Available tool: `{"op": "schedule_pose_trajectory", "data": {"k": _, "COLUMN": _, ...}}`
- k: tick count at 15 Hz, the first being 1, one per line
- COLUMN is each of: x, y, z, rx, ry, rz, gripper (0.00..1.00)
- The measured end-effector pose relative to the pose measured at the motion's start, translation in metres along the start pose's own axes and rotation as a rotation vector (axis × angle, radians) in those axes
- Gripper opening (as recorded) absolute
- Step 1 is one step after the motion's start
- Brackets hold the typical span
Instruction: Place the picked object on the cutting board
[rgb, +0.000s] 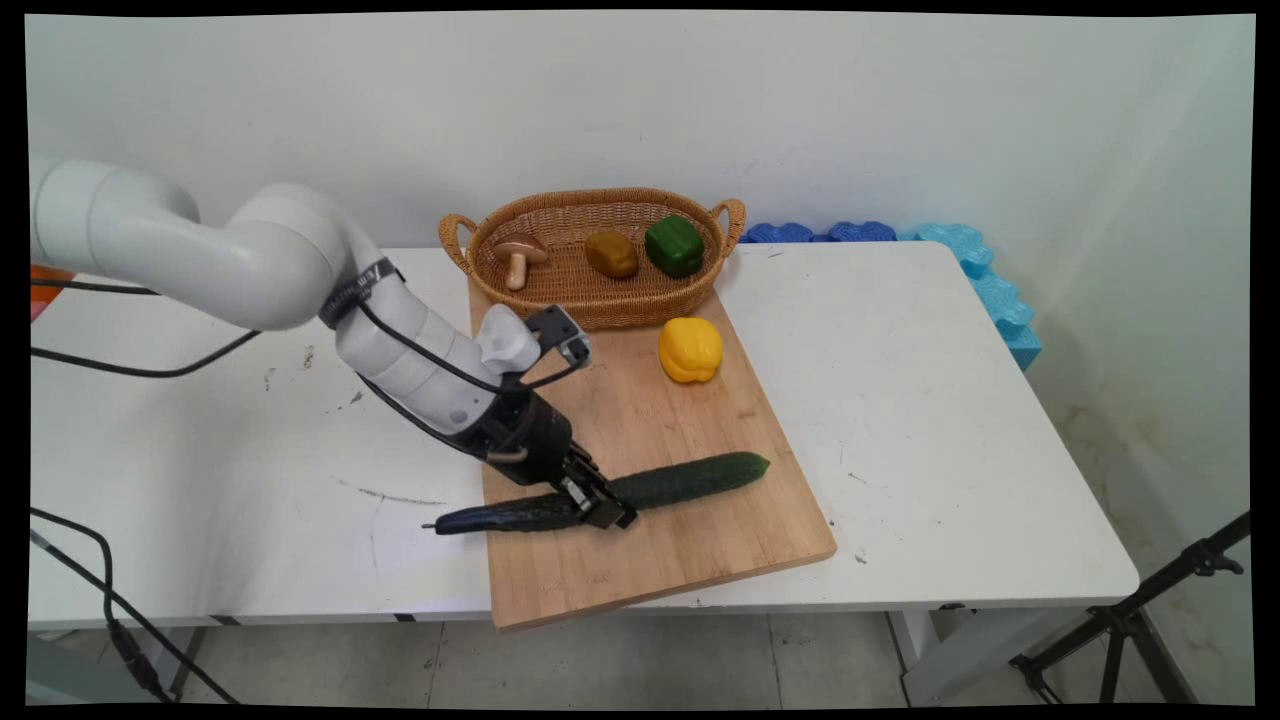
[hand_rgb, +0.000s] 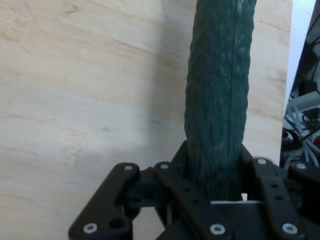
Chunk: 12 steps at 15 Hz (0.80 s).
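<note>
Cucumber (rgb: 690, 479) is seen lying flat across the near part of the cutting board (rgb: 700, 545), its long axis running roughly along the board's near edge, one end toward the board's right edge and the stem end overhanging the board's left edge above the counter (rgb: 930, 420). Claw (rgb: 598, 503) is lowered onto it from the board's left side and is closed around the cucumber at a point near its middle, well inside the board's left edge. In the hand view the cucumber (hand_rgb: 217, 105) is shown running straight away from the claw (hand_rgb: 215, 192), clamped between the fingers with its axis crossing the line between them. Yellow pepper (rgb: 690, 349) is noted farther back on the board, well apart from the claw. Wicker basket (rgb: 600, 303) is set at the board's far end, holding a mushroom (rgb: 518, 257), a brown vegetable (rgb: 611, 254) and a green pepper (rgb: 673, 246). Blue foam pieces (rgb: 985, 285) are ranged along the wall, right of the basket.
</note>
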Motion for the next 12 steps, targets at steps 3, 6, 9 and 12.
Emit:
{"op": "schedule_pose_trajectory", "data": {"k": 3, "x": -0.002, "y": -0.001, "z": 0.009, "rx": -0.004, "ry": 0.001, "rz": 0.001, "gripper": 0.00}}
{"op": "schedule_pose_trajectory", "data": {"k": 6, "x": -0.004, "y": -0.002, "z": 0.016, "rx": -0.008, "ry": 0.002, "rz": 0.007, "gripper": 1.00}}
{"op": "schedule_pose_trajectory", "data": {"k": 9, "x": -0.006, "y": -0.003, "z": 0.020, "rx": -0.009, "ry": 0.001, "rz": 0.014, "gripper": 1.00}}
{"op": "schedule_pose_trajectory", "data": {"k": 12, "x": -0.008, "y": -0.005, "z": 0.022, "rx": -0.008, "ry": 0.001, "rz": 0.025, "gripper": 1.00}}
